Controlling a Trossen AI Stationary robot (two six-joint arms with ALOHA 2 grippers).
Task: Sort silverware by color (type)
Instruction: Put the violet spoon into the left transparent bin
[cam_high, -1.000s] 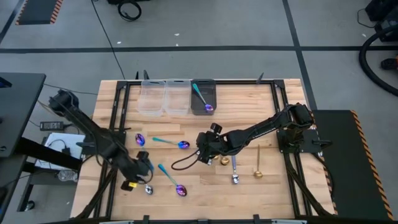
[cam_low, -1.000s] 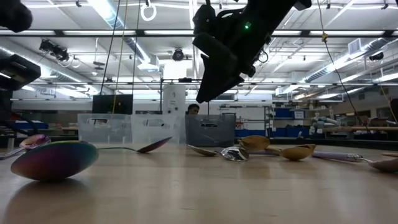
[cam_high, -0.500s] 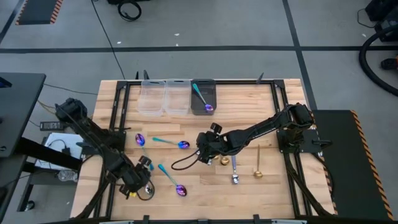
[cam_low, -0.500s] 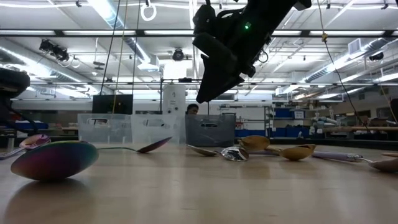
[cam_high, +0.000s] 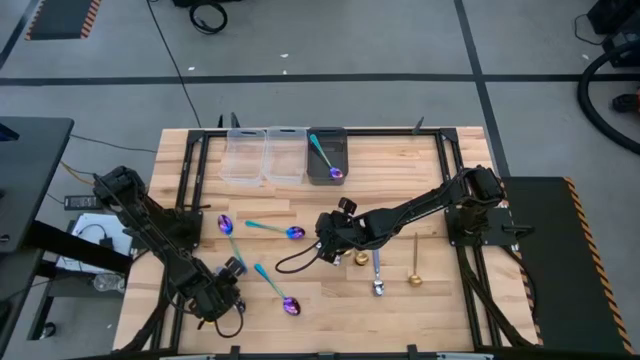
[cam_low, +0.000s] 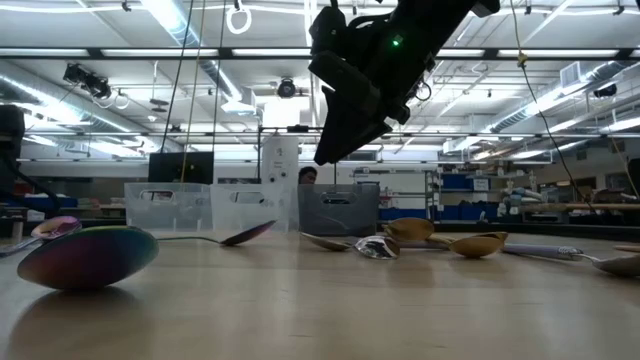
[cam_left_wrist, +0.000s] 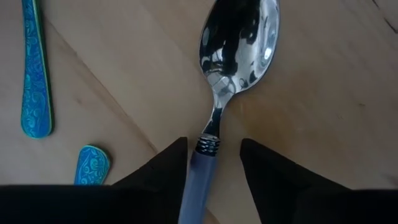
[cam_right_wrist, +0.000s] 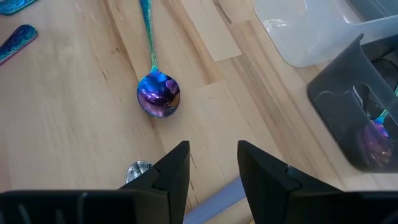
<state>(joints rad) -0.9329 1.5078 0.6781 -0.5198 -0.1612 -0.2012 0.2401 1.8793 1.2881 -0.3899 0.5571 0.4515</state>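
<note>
Spoons lie scattered on the wooden table. Under my left gripper (cam_high: 222, 296) near the table's near-left corner lies a silver spoon (cam_left_wrist: 239, 43) with a lilac handle (cam_left_wrist: 198, 186), flat on the wood. My open fingers stand on either side of that handle, just behind its collar. My right gripper (cam_high: 330, 246) hangs open above the table's middle (cam_low: 345, 120), over a lilac-handled silver spoon, with an iridescent purple-bowled spoon (cam_right_wrist: 158, 95) beyond its fingertips. Two more such spoons (cam_high: 225, 225) (cam_high: 276, 290) lie to the left. Gold spoons (cam_high: 413, 262) (cam_high: 360, 258) and a silver one (cam_high: 378, 275) lie to the right. My left gripper has one finger (cam_left_wrist: 174, 158) close against the lilac handle beside the collar (cam_left_wrist: 208, 145), coming from above; whether it touches, I cannot tell. The other finger stands apart from the handle. The spoon lies flat on the table.
Three bins stand at the far edge: two clear ones (cam_high: 245, 155) (cam_high: 285, 155) and a grey one (cam_high: 330, 135) holding one teal-handled spoon (cam_high: 325, 158). Teal handles (cam_left_wrist: 34, 68) (cam_left_wrist: 93, 165) lie close beside the left gripper. A dark cable loop (cam_high: 290, 262) lies by the right gripper.
My left gripper has moved toward the table's near edge and come down over the silver lilac-handled spoon, which has stayed where it was.
</note>
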